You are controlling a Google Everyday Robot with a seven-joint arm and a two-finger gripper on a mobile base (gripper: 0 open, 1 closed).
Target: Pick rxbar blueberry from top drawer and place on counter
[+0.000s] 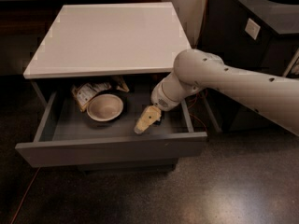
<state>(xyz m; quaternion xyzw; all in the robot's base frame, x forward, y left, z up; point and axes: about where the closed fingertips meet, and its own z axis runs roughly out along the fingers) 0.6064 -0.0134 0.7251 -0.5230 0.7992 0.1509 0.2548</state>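
Observation:
The top drawer [112, 148] of the grey cabinet is pulled open. My gripper [145, 121] reaches down into it, right of the middle and near the drawer floor, with the white arm [224, 80] coming in from the right. Only a small dark edge of the rxbar blueberry shows, just right of and under the gripper's fingers; the gripper hides the rest. The white counter [110, 36] on top of the cabinet is bare.
In the drawer's back left lie a crinkled tan-and-white snack bag [88, 92] and a tan bowl [105, 107], and a small tan packet [122, 83] sits at the back. A dark counter with a round hole [275, 3] stands at the right.

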